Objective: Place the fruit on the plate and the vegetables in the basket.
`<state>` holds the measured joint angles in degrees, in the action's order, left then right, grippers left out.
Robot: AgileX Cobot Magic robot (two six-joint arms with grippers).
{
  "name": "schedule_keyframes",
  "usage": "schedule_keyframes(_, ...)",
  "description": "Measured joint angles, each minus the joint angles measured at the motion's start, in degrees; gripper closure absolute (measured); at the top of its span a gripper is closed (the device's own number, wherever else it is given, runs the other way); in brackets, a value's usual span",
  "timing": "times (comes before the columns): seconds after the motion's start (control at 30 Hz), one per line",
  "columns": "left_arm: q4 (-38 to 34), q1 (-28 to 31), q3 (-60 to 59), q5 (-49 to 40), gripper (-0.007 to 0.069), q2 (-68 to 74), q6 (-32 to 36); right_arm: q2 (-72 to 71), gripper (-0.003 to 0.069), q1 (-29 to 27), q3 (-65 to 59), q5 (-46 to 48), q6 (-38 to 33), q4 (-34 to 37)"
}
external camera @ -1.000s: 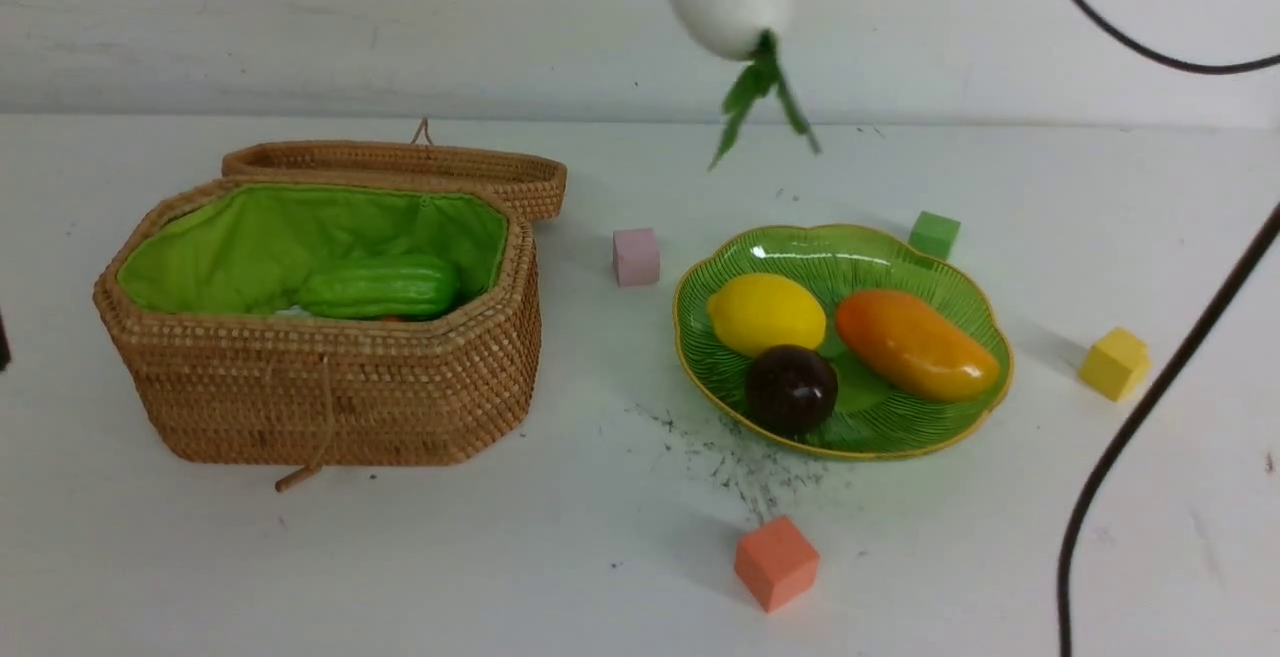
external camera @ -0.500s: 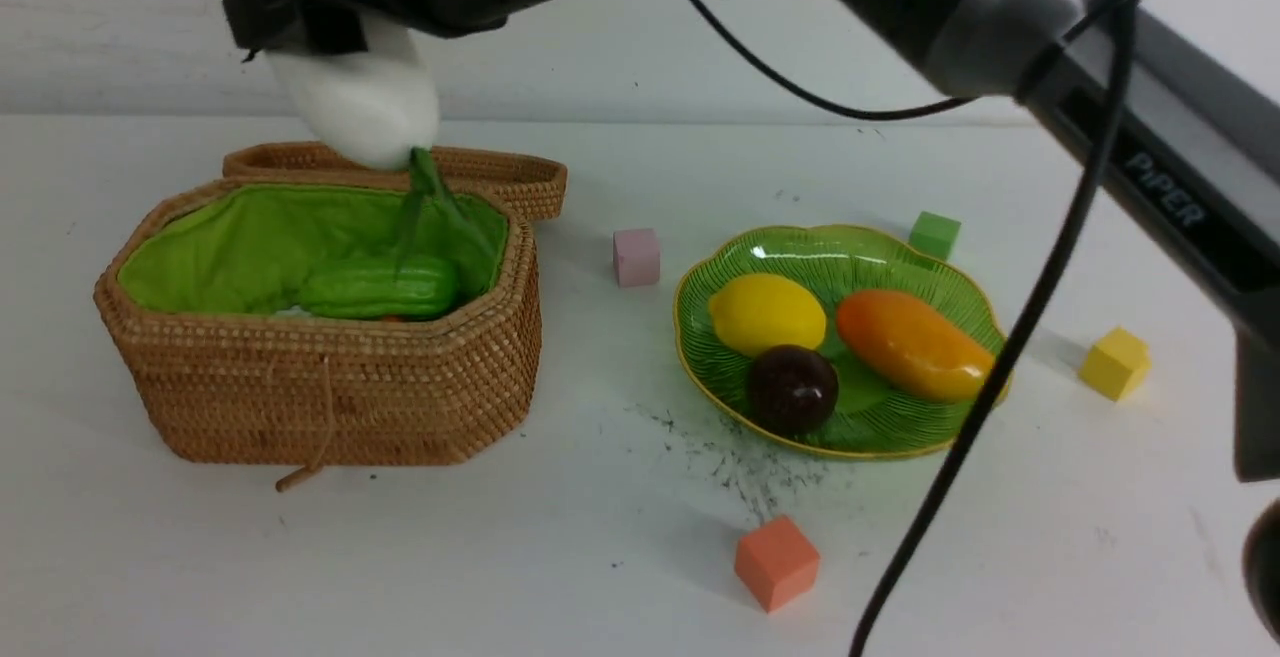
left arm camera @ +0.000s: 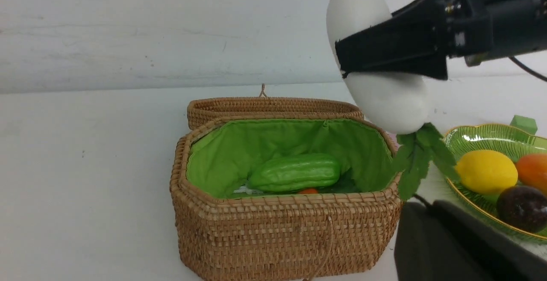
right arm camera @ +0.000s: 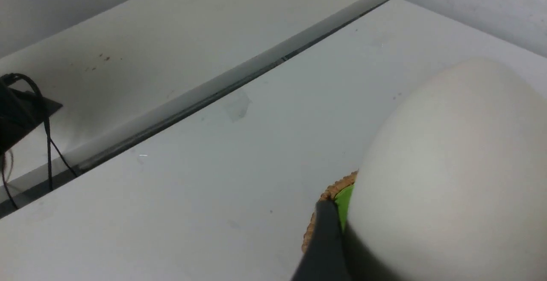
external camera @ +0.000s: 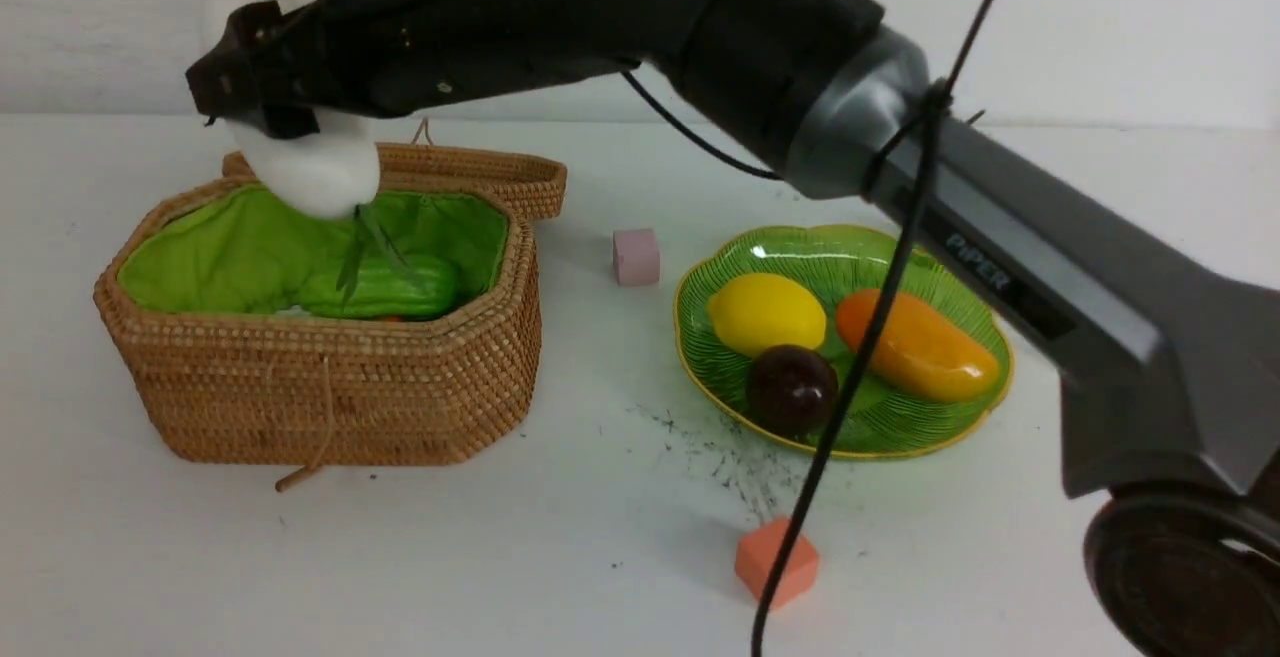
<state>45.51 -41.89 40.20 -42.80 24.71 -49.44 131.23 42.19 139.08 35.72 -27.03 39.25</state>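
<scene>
Front view first: right gripper, on its long black arm reaching across from the right, has its jaws clamped round the fat white radish, leaves hanging down. The radish hangs over the open woven tan wicker basket with the bright green lining, its leaves hanging in the air clear of the bumpy light-green cucumber lying in there. A sliver of orange shows just under the cucumber, can't really tell what it is from here. The basket's wicker lid is flipped open behind it. Over on the right the leaf-shaped green glass plate with the gold rim carries the round yellow lemon, the oblong orange mango and the dark purple mangosteen, all close together. A pink foam cube sits on the white worktop between basket and plate, an orange foam cube nearer the camera

Left wrist view: same radish, held up high, black fingers across its middle. Left gripper itself is a dark blur at the bottom right, its jaws are closed with nothing in them as far as I can make out. A green foam cube peeks out behind the plate

Right wrist view: mostly white worktop, radish filling the lower right, with a bit of basket rim below it
</scene>
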Motion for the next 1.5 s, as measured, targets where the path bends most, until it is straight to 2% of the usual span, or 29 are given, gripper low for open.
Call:
schedule_keyframes(0.13,0.1,0.0,0.0,0.0,0.0634,0.0,-0.26,3.31,0.0119,0.0,0.0,-6.0,-7.93,2.89)
schedule_keyframes(0.3,0.1,0.0,0.0,-0.11,0.0634,0.0,-0.26,6.2,0.0119,0.0,0.0,-11.27,-12.15,3.49)
schedule_keyframes(0.57,0.1,0.0,0.0,-0.11,0.0632,0.0,-0.26,8.47,0.0099,-0.13,0.0,-15.97,-12.93,3.73)
schedule_keyframes(0.67,0.1,0.0,0.0,-0.11,0.0631,0.0,-0.26,8.54,0.0011,-0.24,0.0,-16.08,-13.09,3.73)
schedule_keyframes(0.73,0.1,0.0,0.0,-0.11,0.0629,0.0,-0.26,8.54,-0.0017,-0.24,0.0,-15.93,-13.09,3.73)
schedule_keyframes(0.9,0.05,0.0,0.0,-0.11,0.0627,0.0,-0.26,8.54,0.0007,-0.24,0.0,-13.41,-13.09,3.73)
schedule_keyframes(1.07,-0.07,0.0,0.0,-0.11,0.0627,0.0,-0.26,6.54,0.0106,-0.33,-0.07,-2.38,-11.59,1.4)
schedule_keyframes(1.13,-0.13,0.0,0.0,0.06,0.0627,0.0,-0.26,3.75,0.0181,-0.35,-0.12,4.85,-7.16,-2.57)
schedule_keyframes(1.17,-0.13,0.0,0.0,0.26,0.0627,0.0,-0.26,1.91,0.0244,-0.35,-0.12,10.04,-4.06,-6.17)
schedule_keyframes(1.2,-0.13,0.0,0.0,0.37,0.0627,0.0,-0.26,1.11,0.0266,-0.35,-0.12,10.89,-2.74,-6.82)
schedule_keyframes(1.23,-0.39,0.0,0.0,1.25,0.0627,0.0,-0.26,-2.14,0.0365,-0.4,-0.12,18.96,2.57,-13.43)
schedule_keyframes(1.33,-2.54,0.0,0.0,3.82,0.0627,0.0,0.09,-7.83,0.0541,-0.54,-0.06,30.85,10.52,-23.14)
schedule_keyframes(1.37,-2.54,0.0,0.0,4.03,0.0627,0.0,0.19,-7.83,0.0553,-0.54,-0.06,31.48,10.52,-23.73)
schedule_keyframes(1.4,-5.38,0.0,0.0,5.61,0.0627,0.0,1.83,-10.44,0.0639,-0.73,-0.06,34.71,14.01,-28.43)
schedule_keyframes(1.5,-9.81,0.0,0.0,7.89,0.0627,-0.05,5.18,-13.63,0.0672,-0.82,-0.82,35.97,17.92,-32.97)
